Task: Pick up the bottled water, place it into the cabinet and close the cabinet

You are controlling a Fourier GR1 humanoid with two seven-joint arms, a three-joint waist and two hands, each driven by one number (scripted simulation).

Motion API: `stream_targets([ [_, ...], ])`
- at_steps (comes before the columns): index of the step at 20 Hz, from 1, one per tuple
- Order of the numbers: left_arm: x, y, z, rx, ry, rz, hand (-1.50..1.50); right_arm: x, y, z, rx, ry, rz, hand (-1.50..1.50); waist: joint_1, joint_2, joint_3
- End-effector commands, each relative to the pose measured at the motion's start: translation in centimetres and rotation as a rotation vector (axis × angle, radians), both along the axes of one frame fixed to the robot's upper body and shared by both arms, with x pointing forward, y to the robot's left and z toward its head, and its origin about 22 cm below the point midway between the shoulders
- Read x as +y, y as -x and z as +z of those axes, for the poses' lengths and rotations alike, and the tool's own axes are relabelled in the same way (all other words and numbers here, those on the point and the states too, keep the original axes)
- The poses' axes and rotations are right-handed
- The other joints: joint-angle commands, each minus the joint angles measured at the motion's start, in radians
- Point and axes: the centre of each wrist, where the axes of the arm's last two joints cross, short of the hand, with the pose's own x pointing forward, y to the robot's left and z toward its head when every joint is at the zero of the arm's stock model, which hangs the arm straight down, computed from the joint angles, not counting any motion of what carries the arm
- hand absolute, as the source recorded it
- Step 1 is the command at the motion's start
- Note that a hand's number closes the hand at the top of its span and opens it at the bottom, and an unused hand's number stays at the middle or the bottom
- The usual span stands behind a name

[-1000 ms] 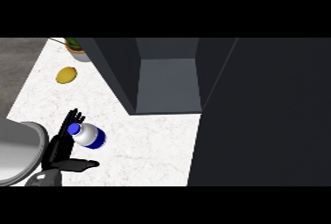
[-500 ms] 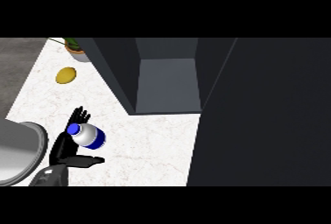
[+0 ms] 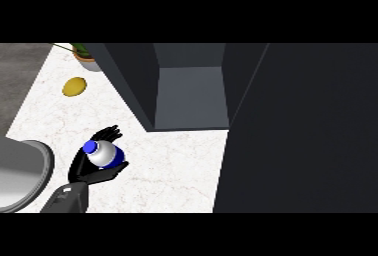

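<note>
The bottled water (image 3: pixel 104 153) has a pale body and a blue cap and sits low on the left of the white counter (image 3: pixel 173 170). My left hand (image 3: pixel 83 169) is curled round it, with the fingers (image 3: pixel 108 133) behind it and the thumb under its near side. The dark cabinet (image 3: pixel 133 75) stands open further back, to the right of the bottle, and its grey inside (image 3: pixel 190 95) shows. Its door (image 3: pixel 310 125) is a wide dark panel that fills the right side. My right hand does not show.
A yellow fruit (image 3: pixel 74 86) lies at the back left of the counter. A potted plant (image 3: pixel 86 58) stands behind it. A grey rounded basin (image 3: pixel 22 172) sits at the left edge beside my forearm.
The thumb has closed in against the bottle. Hand and bottle have shifted slightly to the right and away from me.
</note>
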Motion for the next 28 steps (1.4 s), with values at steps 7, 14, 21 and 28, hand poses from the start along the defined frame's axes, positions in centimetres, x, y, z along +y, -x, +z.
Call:
stream_targets([
  [7, -2.3, -0.5, 0.0, -0.198, 0.059, -0.11, 1.5, -1.2, 2.6, 0.9, -0.023, -0.03, 0.008, -1.5, 0.007, -0.003, 0.001],
  [14, -3.7, -1.0, 0.5, -0.28, 0.045, -0.131, 1.5, -2.2, 3.0, 0.5, -0.017, -0.01, -0.042, -1.5, 0.011, -0.007, 0.002],
  [21, -10.0, -3.2, 0.7, -0.071, 0.08, 0.025, 1.5, -4.1, 2.0, 0.2, -0.048, 0.025, -0.08, -1.5, 0.008, -0.003, 0.002],
  [28, -12.4, -5.5, 3.4, -0.086, 0.134, -0.054, 1.5, -6.4, 1.5, 0.2, -0.037, 0.01, -0.135, -1.5, 0.017, -0.009, 0.003],
])
